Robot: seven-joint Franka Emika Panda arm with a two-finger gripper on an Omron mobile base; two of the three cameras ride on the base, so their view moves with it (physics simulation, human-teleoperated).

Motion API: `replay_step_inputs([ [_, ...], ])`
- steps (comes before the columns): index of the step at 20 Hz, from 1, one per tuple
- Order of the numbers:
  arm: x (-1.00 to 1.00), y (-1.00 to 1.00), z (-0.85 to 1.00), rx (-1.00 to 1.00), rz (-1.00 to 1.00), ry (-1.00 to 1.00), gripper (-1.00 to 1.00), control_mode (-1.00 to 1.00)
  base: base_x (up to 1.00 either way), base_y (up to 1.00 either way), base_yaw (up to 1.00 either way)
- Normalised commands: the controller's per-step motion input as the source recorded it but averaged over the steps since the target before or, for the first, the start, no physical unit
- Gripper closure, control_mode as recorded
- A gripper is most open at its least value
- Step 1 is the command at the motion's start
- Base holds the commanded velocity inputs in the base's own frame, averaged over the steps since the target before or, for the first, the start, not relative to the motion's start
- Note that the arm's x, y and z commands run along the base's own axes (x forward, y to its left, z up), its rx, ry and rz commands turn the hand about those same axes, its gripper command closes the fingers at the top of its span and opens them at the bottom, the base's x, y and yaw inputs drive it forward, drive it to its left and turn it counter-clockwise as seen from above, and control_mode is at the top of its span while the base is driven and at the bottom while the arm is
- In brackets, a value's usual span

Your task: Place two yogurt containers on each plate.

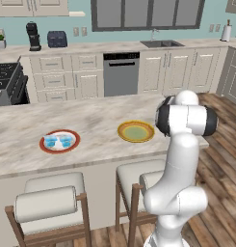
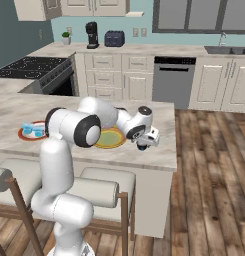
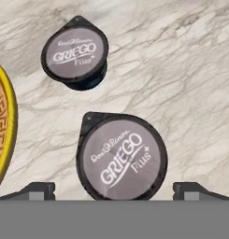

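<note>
Two dark navy yogurt containers with grey "Griego Plus" lids stand on the marble counter, apart from each other. My gripper (image 3: 115, 190) hangs open right over the nearer one (image 3: 121, 158), one fingertip on each side; the farther one (image 3: 75, 53) sits beyond it. The yellow plate (image 3: 6, 130) lies just to their left with nothing on it (image 1: 136, 131). Two pale blue yogurt containers (image 1: 52, 141) (image 1: 65, 140) sit on the white red-rimmed plate (image 1: 45, 144) further left. From the right base my gripper (image 2: 143, 146) points down near the counter's right end, beside the yellow plate (image 2: 113, 139).
The counter's right edge (image 2: 169, 150) lies close to the gripper. Two cushioned stools (image 1: 52, 202) (image 1: 138, 181) stand along the front of the counter. A stove (image 1: 8, 82) stands along the left wall, and cabinets with a dishwasher (image 1: 121, 75) line the back wall.
</note>
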Motion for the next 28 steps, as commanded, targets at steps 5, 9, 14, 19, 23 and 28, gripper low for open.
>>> replay_step_inputs([
  [5, 0.04, 0.0, -0.03, 0.0, 0.0, -0.06, -1.0, -1.0, 0.0, 0.0, 0.0],
  [9, 0.08, 0.0, -0.11, 0.0, 0.0, 0.0, -1.0, -1.0, 0.0, 0.0, 0.0],
  [14, 0.1, 0.0, -0.06, 0.0, 0.0, 0.0, -1.0, -1.0, 0.0, 0.0, 0.0],
  [19, 0.12, 0.0, 0.0, 0.0, 0.0, 0.0, -1.0, -1.0, 0.0, 0.0, 0.0],
  [23, 0.07, 0.0, -0.05, 0.0, 0.0, 0.0, -1.0, -1.0, 0.0, 0.0, 0.0],
  [28, 0.02, 0.0, -0.1, 0.0, 0.0, 0.01, -1.0, -1.0, 0.0, 0.0, 0.0],
])
